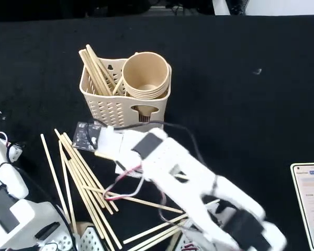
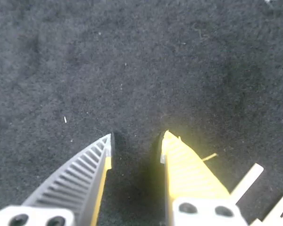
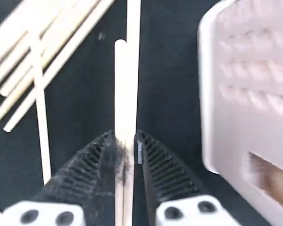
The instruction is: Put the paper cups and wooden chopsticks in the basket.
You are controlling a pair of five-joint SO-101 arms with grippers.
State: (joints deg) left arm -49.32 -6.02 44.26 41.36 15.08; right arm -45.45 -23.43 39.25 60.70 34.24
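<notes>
**A:** How far along is it?

**B:** Short of halfway, I'd judge. The cups (image 1: 145, 73) sit stacked in the right end of the basket (image 1: 112, 107). A bundle of chopsticks (image 1: 97, 70) leans out of its left end.

**A:** And what's left?

**B:** The loose sticks (image 1: 83, 175). A good many are fanned over the table (image 1: 240, 104), near and left of the basket. A few more cross under the right arm (image 1: 172, 162).

**A:** What is that arm doing?

**B:** It lies across the table with its wrist just on the near side of the basket. From above, the wrist covers the fingers, so the high view gives the tally but not the grip. The arm's own camera settles that. The right gripper (image 3: 124, 136) is clamped on a pair (image 3: 124, 84) of sticks. I think it's two, though they blur together between the jaws. They point along beside the basket's wall.

**A:** And the left?

**B:** The left arm (image 1: 15, 209) sits at the near left corner, well apart from the basket. Its wrist camera shows the left gripper (image 2: 134, 139) spread apart and holding nothing over the black table, with a couple of stick ends just beside one finger.
</notes>
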